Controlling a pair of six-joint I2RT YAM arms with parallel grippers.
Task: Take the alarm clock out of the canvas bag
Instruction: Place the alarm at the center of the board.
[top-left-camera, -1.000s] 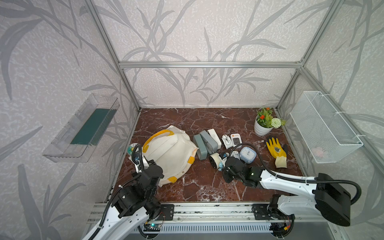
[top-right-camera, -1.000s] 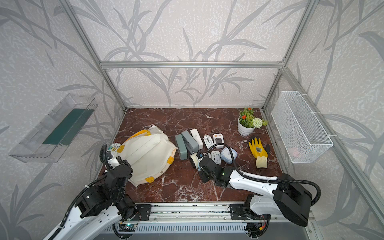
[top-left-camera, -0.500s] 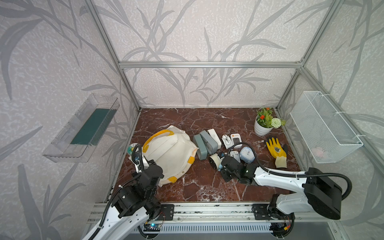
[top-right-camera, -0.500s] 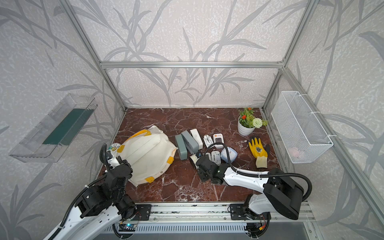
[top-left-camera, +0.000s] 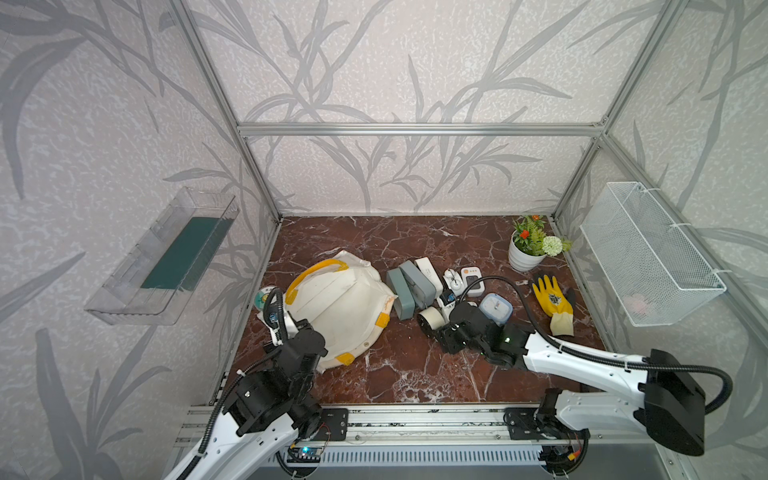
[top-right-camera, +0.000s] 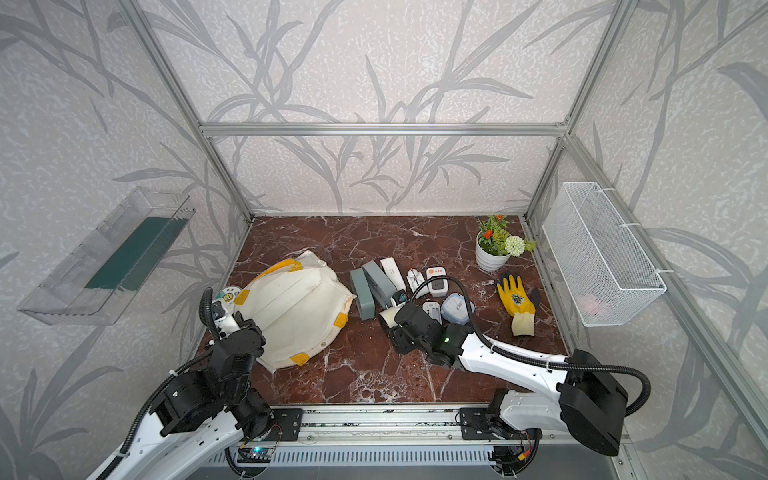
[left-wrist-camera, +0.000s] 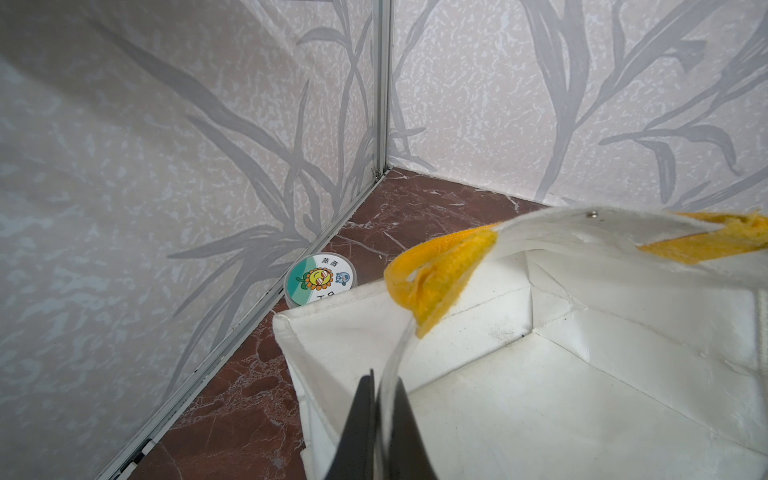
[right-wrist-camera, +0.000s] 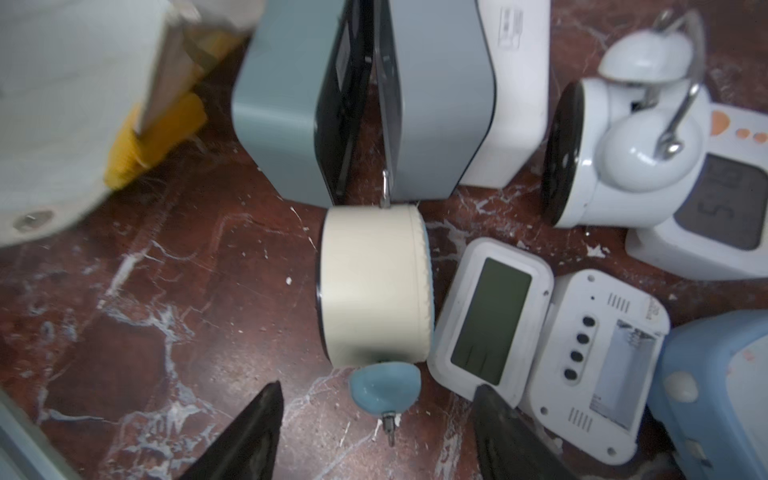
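Readable marks: one tin lid and one clock display

At the table's left edge, against the wall, a round tin (left-wrist-camera: 319, 280) has a green-and-white lid with a sunflower cartoon. The characters 蒸蒸 stand above the cartoon, and a lower line is cut off by the rim of the canvas bag (left-wrist-camera: 340, 336). Near the table's middle, a white digital clock (right-wrist-camera: 723, 195) with orange marks shows grey digits, seemingly 5:16, though they are blurred. Small print on a white box (right-wrist-camera: 509, 25) and on the back of a white clock (right-wrist-camera: 602, 357) is too fine to read.

- Left arm (top-left-camera: 257, 436): white links, black joints, ribbed black cable (top-left-camera: 214, 419).
- Right arm (top-left-camera: 582, 361): same colours, small green light (top-left-camera: 508, 340), black tapered claw fingers (right-wrist-camera: 249, 436).
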